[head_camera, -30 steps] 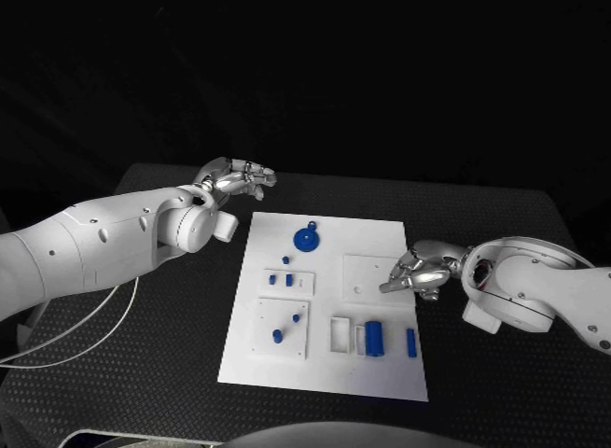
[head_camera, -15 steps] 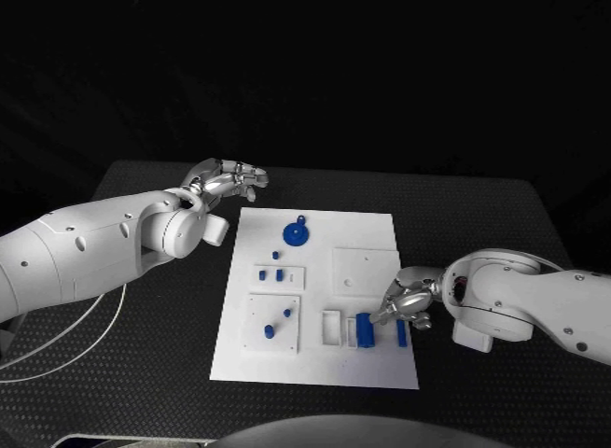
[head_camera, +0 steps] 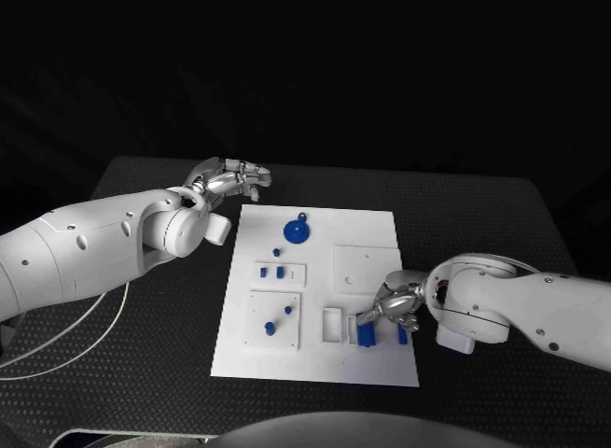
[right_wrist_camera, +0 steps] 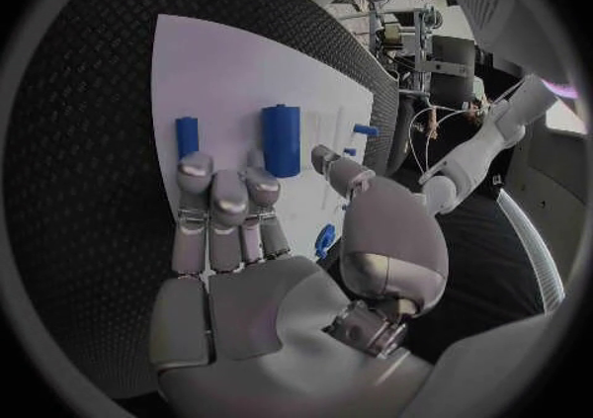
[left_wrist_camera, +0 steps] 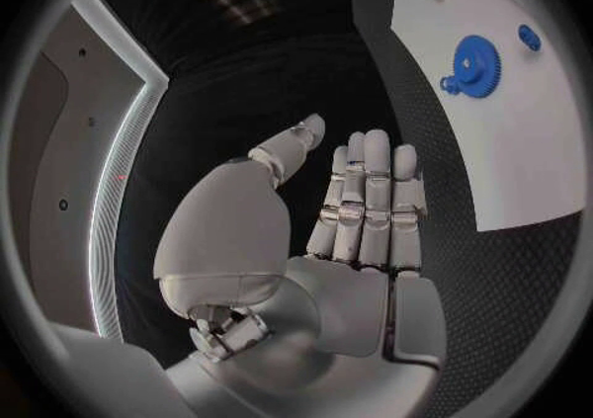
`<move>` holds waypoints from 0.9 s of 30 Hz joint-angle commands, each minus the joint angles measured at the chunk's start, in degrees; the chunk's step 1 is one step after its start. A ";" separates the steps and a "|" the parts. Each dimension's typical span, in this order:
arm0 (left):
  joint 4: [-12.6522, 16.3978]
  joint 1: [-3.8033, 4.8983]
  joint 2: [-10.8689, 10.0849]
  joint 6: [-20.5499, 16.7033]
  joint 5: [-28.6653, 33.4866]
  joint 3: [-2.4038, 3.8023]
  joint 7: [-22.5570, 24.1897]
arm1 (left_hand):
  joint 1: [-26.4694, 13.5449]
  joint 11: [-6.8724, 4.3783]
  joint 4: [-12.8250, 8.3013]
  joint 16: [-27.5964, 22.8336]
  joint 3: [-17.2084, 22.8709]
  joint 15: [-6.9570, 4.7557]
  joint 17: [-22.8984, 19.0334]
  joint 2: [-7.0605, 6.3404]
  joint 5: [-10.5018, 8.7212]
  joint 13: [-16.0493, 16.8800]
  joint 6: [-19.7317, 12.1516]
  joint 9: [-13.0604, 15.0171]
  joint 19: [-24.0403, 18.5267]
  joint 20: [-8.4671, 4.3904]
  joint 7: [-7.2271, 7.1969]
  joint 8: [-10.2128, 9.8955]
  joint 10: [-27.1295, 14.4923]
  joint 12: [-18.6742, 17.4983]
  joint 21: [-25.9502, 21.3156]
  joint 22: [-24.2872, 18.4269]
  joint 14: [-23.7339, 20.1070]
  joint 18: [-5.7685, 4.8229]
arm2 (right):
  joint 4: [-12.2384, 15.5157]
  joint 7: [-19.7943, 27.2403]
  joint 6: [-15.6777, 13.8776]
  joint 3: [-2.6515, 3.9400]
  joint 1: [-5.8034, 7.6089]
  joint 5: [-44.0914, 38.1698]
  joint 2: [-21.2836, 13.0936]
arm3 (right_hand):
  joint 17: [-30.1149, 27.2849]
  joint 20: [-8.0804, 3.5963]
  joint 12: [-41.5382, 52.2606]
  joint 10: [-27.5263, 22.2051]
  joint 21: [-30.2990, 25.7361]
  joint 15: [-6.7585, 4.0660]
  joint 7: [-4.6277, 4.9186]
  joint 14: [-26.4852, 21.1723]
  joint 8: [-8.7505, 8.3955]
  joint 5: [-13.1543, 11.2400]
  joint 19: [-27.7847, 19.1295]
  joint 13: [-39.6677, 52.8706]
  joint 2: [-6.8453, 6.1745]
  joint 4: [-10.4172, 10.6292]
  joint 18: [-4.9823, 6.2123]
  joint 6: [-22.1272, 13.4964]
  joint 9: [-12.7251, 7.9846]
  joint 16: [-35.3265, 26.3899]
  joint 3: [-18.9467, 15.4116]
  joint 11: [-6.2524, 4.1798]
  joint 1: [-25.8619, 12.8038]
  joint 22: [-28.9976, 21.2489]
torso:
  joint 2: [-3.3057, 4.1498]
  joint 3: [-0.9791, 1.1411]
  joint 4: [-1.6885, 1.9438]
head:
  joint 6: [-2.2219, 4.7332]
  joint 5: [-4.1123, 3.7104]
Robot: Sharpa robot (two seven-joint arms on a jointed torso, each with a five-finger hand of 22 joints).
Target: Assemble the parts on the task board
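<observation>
At the table's far left corner my left hand [head_camera: 231, 176] hangs off the task board [head_camera: 366, 233], fingers straight, loosely apart, holding nothing. Further right, my right hand [head_camera: 393, 305] hovers empty with fingers extended over the blue cylinder [head_camera: 366, 334] and the small blue bar [head_camera: 402, 334] near the board's front edge. To pick the cylinder cleanly, I should settle my fingers squarely either side of it, keeping clear of the bar.

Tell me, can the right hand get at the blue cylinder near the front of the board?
Probably yes. The right hand hovers open just beside the blue cylinder, and nothing lies between them.
</observation>
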 commanded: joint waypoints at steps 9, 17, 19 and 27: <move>0.42 0.04 -0.12 1.05 0.26 0.03 0.05 | -0.61 -0.03 0.23 -0.11 -0.31 0.09 0.06 -0.06 -0.40 -0.08 -0.35 0.06 0.39 -0.66 0.05 0.29 -0.45 0.20 -0.28 0.69 0.15 0.65 | -0.53 -1.57 1.49 -0.52 -0.55 -2.68 0.74 | 0.05 -0.62 0.13 -3.24 0.40 -0.01 0.66 0.06 -0.28 -0.26 0.50 0.16 0.03 -0.05 2.62 1.21 0.16 -0.04 -0.57 -0.96 -0.87 -0.14 | -0.07 0.00 -0.16 | -0.74 0.70; 0.46 0.04 -0.26 1.09 0.17 0.02 -0.13 | -0.63 -0.02 0.24 -0.12 -0.33 0.10 0.07 -0.10 -0.40 -0.09 -0.37 0.06 0.38 -0.66 0.05 0.28 -0.49 0.19 -0.30 0.71 0.13 0.66 | -0.44 -1.81 0.91 -1.27 -0.56 -5.31 0.99 | 0.17 -0.78 0.10 -3.21 0.54 -0.16 0.47 0.07 -0.17 -0.26 0.41 0.35 0.51 -1.52 2.62 1.76 0.40 -0.05 0.08 -1.14 0.67 -0.19 | -0.07 -0.06 0.01 | -0.97 0.61; 0.49 0.04 -0.33 1.05 0.16 0.02 -0.13 | -0.64 -0.02 0.24 -0.12 -0.33 0.10 0.07 -0.10 -0.40 -0.09 -0.38 0.06 0.38 -0.66 0.06 0.28 -0.51 0.19 -0.30 0.72 0.13 0.66 | -0.45 -1.72 0.18 -1.33 -0.56 -6.13 1.00 | 0.22 -0.88 0.11 -3.10 0.62 -0.24 0.36 0.14 -0.07 -0.26 0.46 0.40 1.32 -2.46 2.62 2.07 0.52 -0.03 0.90 -1.25 2.14 -0.21 | -0.08 -0.07 0.04 | -0.99 0.60; 0.51 0.05 -0.46 0.98 0.13 0.01 -0.14 | -0.66 0.00 0.26 -0.13 -0.35 0.11 0.08 -0.12 -0.40 -0.10 -0.40 0.06 0.37 -0.66 0.06 0.28 -0.56 0.18 -0.32 0.73 0.12 0.66 | -0.36 -0.97 -1.06 -1.35 -0.56 -6.25 0.94 | 1.09 -0.62 0.02 -2.33 1.04 -0.40 0.07 1.16 0.16 -0.15 0.67 0.48 3.69 -5.38 2.62 3.38 0.81 0.40 2.75 -1.51 5.00 -0.29 | -0.05 -0.09 -0.10 | -0.91 0.64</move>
